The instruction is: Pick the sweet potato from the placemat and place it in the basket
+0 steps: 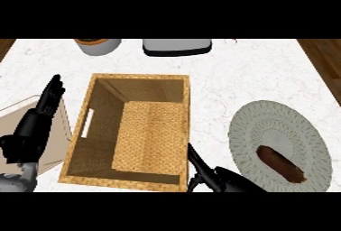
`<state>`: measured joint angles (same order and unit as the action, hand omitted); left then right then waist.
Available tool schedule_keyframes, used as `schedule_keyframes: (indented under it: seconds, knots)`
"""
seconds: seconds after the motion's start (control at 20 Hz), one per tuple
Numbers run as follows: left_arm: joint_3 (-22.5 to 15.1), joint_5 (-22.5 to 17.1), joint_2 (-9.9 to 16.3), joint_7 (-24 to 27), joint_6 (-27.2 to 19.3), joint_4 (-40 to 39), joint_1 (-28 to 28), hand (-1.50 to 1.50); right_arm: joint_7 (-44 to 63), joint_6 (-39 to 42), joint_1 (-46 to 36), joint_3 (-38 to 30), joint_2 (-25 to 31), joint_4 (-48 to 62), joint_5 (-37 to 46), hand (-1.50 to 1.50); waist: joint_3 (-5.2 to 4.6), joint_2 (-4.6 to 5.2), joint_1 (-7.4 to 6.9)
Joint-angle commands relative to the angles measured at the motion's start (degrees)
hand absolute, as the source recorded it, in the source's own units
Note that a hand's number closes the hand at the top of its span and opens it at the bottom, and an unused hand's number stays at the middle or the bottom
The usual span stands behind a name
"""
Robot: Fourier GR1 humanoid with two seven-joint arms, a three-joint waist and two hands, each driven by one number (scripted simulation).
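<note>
The right robot hand (216, 177) sits just beside the near right corner of the basket (106, 178), between the basket and the placemat (266, 117). Its fingers are extended and relaxed, and it grasps nothing. One finger points up along the basket's right wall. The left robot hand (39, 122) rests released at the left of the basket, fingers straight and pointing away from the robot, above a pale board (60, 131) that lies just beside the basket's left wall.

The sweet potato (281, 163) lies on the near half of the round grey placemat, to the right of the basket and apart from it. It lies at a diagonal, its far end nearer the basket. No hand touches it.

The step in hand appears to be the approach to the sweet potato; the pick is not yet done.

Procedure for this step:
1. Move the right robot hand away from the basket, to the right, until it stands over the middle of the sweet potato.
2. Turn the wrist so that thumb and fingers close across the narrow width, not along the length.
3. Lower until the fingers straddle the sweet potato, then close.
4. Lift clear of the basket's right wall before crossing over it.

The basket is open-topped and holds nothing visible. A grey cup (98, 45) and a dark-based appliance (177, 46) stand beyond the basket on the white surface (220, 81), well apart from the path.
</note>
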<state>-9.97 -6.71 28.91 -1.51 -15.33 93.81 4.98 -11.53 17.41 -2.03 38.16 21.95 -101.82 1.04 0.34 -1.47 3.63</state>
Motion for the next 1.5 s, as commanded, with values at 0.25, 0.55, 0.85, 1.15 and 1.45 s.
schedule_keyframes:
  seconds: [0.25,0.55,0.85,1.15,1.45]
  knots:
    - [1.46,0.16,2.55,1.65,2.89,-2.87,1.14,0.0,5.6,-6.82,-2.54,3.26,14.63,-21.2,31.86,-1.5,-0.77,-0.55,1.34]
    - [0.99,0.18,2.74,1.63,3.96,-2.42,1.85,0.0,16.31,7.63,-10.83,4.6,28.22,-30.16,45.95,-1.5,-1.05,-0.65,-0.02]
    - [2.61,-0.71,4.12,1.97,5.84,-2.81,2.88,0.0,25.56,28.03,-14.0,7.52,35.99,-37.64,46.61,-1.5,-0.83,0.52,-2.01]
    - [2.05,-0.49,1.51,2.09,7.32,-7.03,7.27,0.0,36.22,45.56,-17.37,8.95,27.62,-38.35,42.78,-1.5,-0.6,1.28,-2.5]
    - [2.02,1.34,0.04,-0.78,8.41,-4.86,9.2,0.0,39.88,55.57,-19.11,6.03,16.52,-33.09,41.8,-1.5,-0.42,1.39,-3.45]
